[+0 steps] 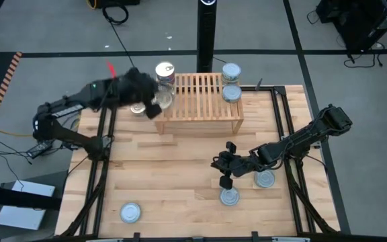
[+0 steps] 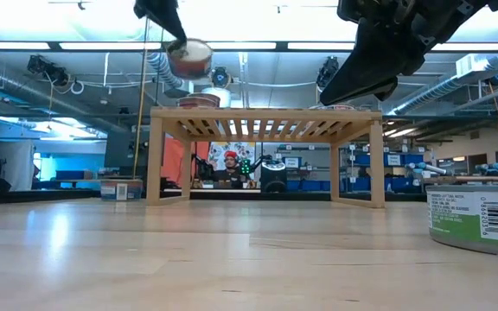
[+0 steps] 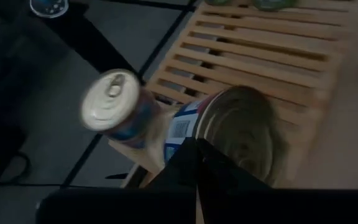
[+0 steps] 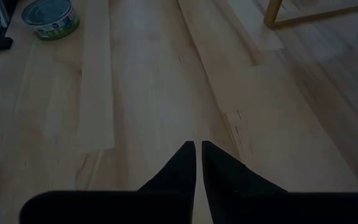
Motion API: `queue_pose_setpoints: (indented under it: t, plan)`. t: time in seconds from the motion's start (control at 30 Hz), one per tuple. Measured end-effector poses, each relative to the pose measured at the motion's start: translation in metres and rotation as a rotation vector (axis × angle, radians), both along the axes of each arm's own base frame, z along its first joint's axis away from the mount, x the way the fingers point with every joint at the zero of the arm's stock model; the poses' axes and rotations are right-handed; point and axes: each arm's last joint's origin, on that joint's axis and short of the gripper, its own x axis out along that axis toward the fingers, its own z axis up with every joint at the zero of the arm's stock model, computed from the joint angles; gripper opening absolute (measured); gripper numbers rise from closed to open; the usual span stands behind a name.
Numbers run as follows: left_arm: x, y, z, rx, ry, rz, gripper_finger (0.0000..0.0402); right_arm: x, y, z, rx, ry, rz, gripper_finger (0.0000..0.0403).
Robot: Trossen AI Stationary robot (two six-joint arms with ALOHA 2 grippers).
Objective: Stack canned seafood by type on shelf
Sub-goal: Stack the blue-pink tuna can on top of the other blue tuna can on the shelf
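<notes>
The light-wood shelf [image 1: 200, 101] stands at the table's far middle. On its far left corner a silver-lidded tin [image 1: 164, 72] rests on the slats, also visible in the left wrist view [image 3: 114, 107]. Blue-silver tins [image 1: 231, 81] sit on its right end. My left gripper [image 1: 150, 101] is shut on a tin [image 3: 241, 127] above the shelf's left end [image 2: 190, 59]. My right gripper [image 1: 224, 168] hangs shut over the table's right half, touching nothing; its fingers [image 4: 196, 152] point at bare wood. My left gripper holds the tin at its near rim [image 3: 199, 142], pinched between the two fingers; the fingers themselves hide the exact spot. They come slanting down from the table's left side. The tin hangs tilted below the fingertips [image 2: 178, 36], lifted clear of the shelf.
Loose tins lie on the table: two near my right gripper [image 1: 230, 196] [image 1: 265, 178], one at the near left [image 1: 130, 212], and one beside the shelf's left leg [image 1: 138, 109]. A black pole [image 1: 207, 33] stands behind the shelf. The middle of the table is bare wood.
</notes>
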Motion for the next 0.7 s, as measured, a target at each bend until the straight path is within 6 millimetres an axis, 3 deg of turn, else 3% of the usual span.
queue_pose_setpoints:
  t: [0.27,0.7]
  plan:
    - [-0.006,0.053,-0.005,-0.107,-0.058,0.024,0.0001,0.0,0.0,0.0,0.0,0.0,0.0,0.0038]
    - [0.011,0.077,-0.017,-0.136,-0.074,0.009,0.0,0.0,0.0,0.0,-0.001,0.001,0.001,0.0037]
